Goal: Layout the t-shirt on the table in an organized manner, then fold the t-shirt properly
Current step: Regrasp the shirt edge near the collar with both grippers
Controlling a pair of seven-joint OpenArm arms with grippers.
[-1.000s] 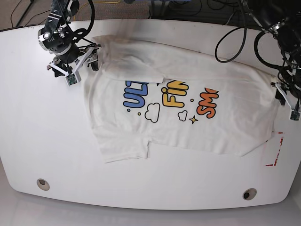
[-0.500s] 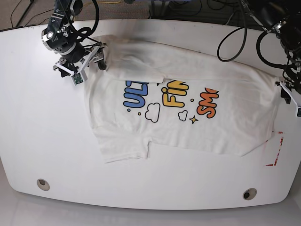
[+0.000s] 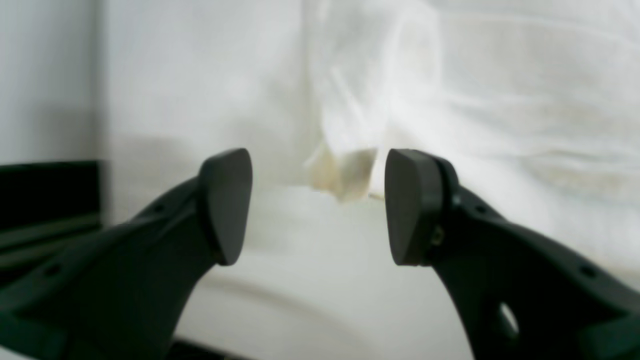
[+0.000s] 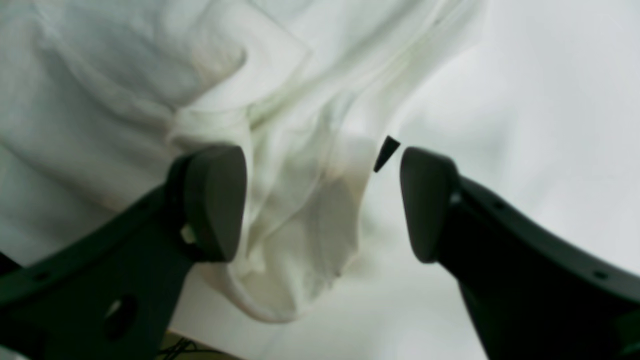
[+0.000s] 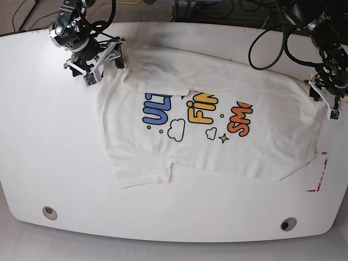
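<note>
The t-shirt (image 5: 212, 125) is spread along the table (image 5: 49, 163) from ten to four o'clock, each end bracketed by an open, empty gripper, the right gripper (image 5: 103, 62) seemingly closer to its bunched corner than the left gripper (image 5: 321, 98).

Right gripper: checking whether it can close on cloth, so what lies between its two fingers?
In the right wrist view, a bunched fold of the t-shirt hangs between the open fingers of the right gripper, with bare table beyond.
</note>
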